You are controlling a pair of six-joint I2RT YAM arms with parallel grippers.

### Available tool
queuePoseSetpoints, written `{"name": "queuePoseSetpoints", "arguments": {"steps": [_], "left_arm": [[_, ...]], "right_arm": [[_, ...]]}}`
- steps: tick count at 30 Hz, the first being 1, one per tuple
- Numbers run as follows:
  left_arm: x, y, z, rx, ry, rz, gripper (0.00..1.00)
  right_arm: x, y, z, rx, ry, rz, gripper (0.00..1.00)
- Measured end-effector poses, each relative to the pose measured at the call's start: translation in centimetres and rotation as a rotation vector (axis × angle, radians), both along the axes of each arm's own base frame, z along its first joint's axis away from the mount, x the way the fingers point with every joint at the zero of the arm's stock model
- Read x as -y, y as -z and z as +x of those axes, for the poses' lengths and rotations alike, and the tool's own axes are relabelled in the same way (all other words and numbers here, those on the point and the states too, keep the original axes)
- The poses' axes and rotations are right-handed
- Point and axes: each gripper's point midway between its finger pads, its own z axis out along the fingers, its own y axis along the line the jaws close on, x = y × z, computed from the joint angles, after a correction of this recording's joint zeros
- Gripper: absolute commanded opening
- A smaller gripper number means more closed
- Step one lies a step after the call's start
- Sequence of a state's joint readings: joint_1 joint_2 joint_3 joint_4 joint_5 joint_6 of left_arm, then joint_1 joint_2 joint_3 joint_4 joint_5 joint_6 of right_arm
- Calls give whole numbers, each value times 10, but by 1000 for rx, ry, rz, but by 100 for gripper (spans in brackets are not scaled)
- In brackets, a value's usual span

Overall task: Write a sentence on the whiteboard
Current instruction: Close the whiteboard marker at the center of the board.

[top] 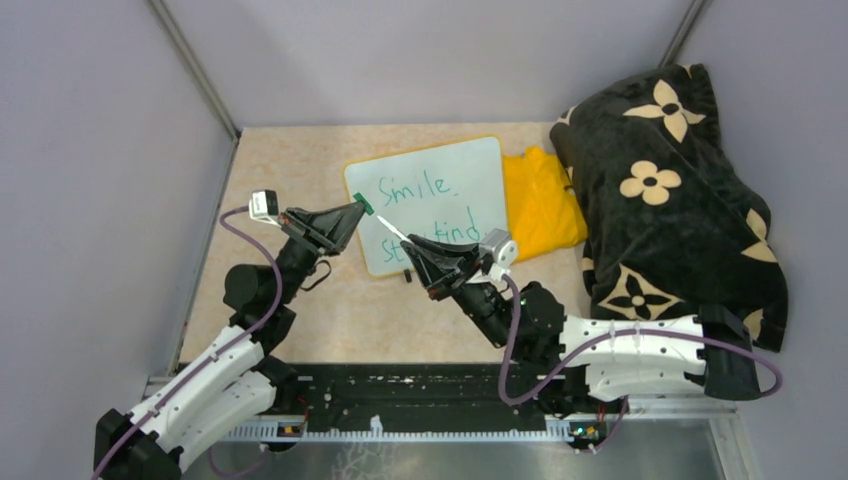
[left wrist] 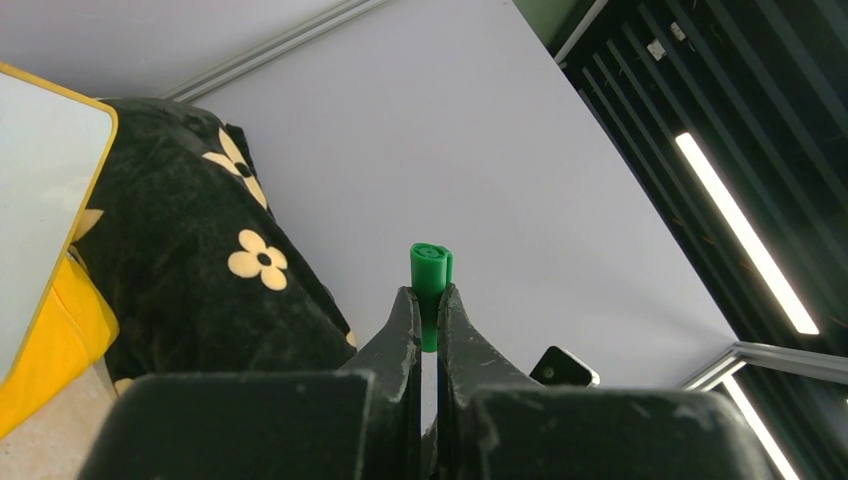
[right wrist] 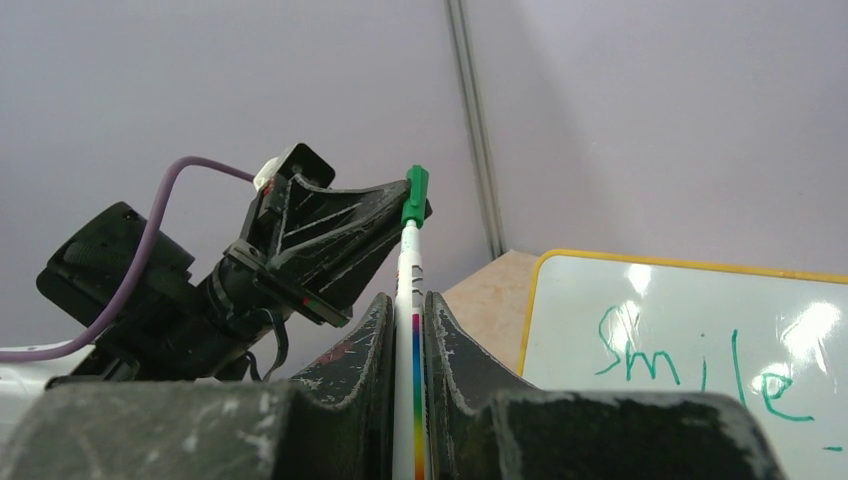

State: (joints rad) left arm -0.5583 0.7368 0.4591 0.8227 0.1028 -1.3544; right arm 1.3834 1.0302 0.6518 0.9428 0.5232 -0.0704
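Note:
The whiteboard (top: 470, 165) lies flat at mid-table with its yellow frame. The sentence (top: 415, 187) is in green marker: "Smile." over a second line partly hidden by my right arm. My right gripper (top: 408, 247) is shut on a white marker (top: 390, 230) above the board's near left corner. My left gripper (top: 358, 210) is shut on the green cap (top: 366, 208). In the right wrist view the marker (right wrist: 408, 275) runs up from my right gripper (right wrist: 408, 305) and its far end meets the cap (right wrist: 415, 195). In the left wrist view the cap (left wrist: 431, 275) sticks out past my left gripper (left wrist: 431, 300).
A yellow cloth (top: 540, 200) lies against the board's right edge. A black blanket with cream flowers (top: 670, 190) is heaped at the right side. Grey walls close in the table on the left, back and right.

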Motion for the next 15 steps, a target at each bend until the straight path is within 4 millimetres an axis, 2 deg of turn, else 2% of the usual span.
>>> {"name": "queuePoseSetpoints", "arguments": {"steps": [15], "left_arm": [[3, 1, -3, 5, 20, 8, 0]], "right_arm": [[-4, 3, 4, -12, 17, -11, 0]]}}
